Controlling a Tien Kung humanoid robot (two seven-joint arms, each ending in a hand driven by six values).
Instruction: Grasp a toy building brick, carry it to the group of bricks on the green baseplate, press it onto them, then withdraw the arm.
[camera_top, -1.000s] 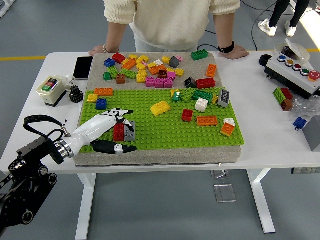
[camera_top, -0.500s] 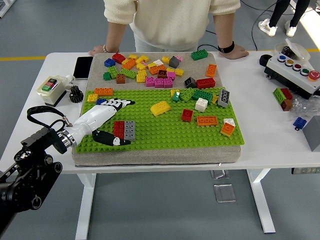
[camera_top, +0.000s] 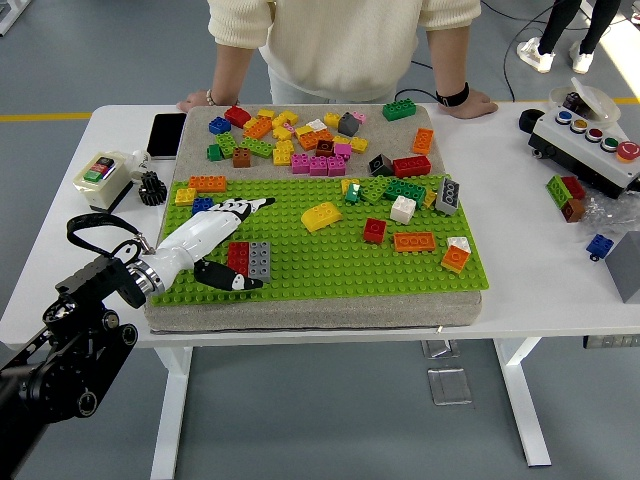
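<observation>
robot hand (camera_top: 215, 235) | still by red-grey brick pair (camera_top: 249, 259) | shifted up-picture

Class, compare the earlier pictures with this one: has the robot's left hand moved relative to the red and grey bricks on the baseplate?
Yes. The left hand has shifted mainly up-picture, its thumb still by the lower edge of the red and grey bricks.
</observation>
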